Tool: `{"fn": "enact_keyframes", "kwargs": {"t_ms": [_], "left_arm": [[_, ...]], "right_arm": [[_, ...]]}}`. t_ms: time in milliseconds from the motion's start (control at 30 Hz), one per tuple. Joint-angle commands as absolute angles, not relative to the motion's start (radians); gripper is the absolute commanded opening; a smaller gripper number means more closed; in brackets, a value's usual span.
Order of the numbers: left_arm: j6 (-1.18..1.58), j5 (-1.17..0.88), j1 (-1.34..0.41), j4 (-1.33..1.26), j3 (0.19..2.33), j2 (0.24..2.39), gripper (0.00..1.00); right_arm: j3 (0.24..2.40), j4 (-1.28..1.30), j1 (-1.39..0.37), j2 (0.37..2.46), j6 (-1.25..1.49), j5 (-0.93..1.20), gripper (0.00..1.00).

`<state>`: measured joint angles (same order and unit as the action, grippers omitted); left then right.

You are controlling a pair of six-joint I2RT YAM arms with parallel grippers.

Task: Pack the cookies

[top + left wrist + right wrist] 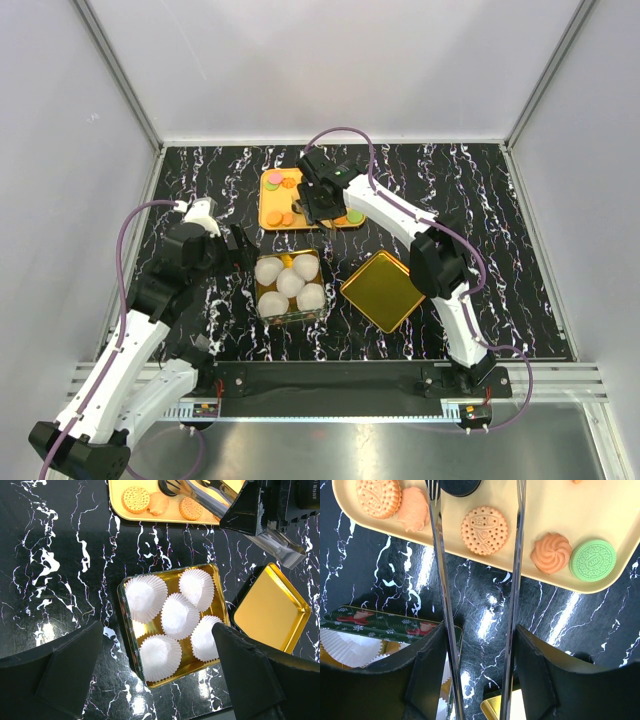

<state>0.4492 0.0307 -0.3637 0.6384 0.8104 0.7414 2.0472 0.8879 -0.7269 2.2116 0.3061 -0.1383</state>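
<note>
Mostly orange, stamped round cookies [484,530] lie beneath tongs [442,580] gripped by the right hand [480,632].

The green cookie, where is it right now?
In the right wrist view the green cookie lies at the right end of the yellow tray, close to its rim and right beside a swirled orange cookie.

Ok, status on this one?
Left fingers open, above tin of paper cups. Right fingers shut on tongs over tray. Cookies on tray, none in tin. Nothing blocking.
</note>
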Motion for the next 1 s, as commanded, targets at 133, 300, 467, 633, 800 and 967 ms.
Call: {"fn": "enact_keyframes", "kwargs": {"t_ms": [133,300,467,633,800,967], "left_arm": [[0.442,0.041,-0.362,0.615,0.819,0.732,0.99],[0.442,0.041,-0.362,0.615,0.819,0.733,0.99],[0.442,0.043,-0.362,0.615,0.818,0.733,0.99],[0.443,0.041,-0.362,0.615,0.819,0.735,0.99],[0.443,0.043,-0.362,0.615,0.818,0.736,0.99],[0.443,0.041,-0.362,0.617,0.816,0.738,0.99]], "right_arm": [[2.102,0.877,-0.744,2.180,0.299,-0.160,0.61],[2.109,0.877,-0.749,2.181,0.302,-0.153,0.61],[2.115,0.881,-0.755,2.184,0.299,-0.149,0.61],[2.128,0.897,-0.759,2.200,0.293,-0.146,0.61],[2.105,0.879,-0.764,2.186,0.301,-0.144,0.61],[2.117,0.900,-0.764,2.198,0.282,-0.182,0.63]]}}
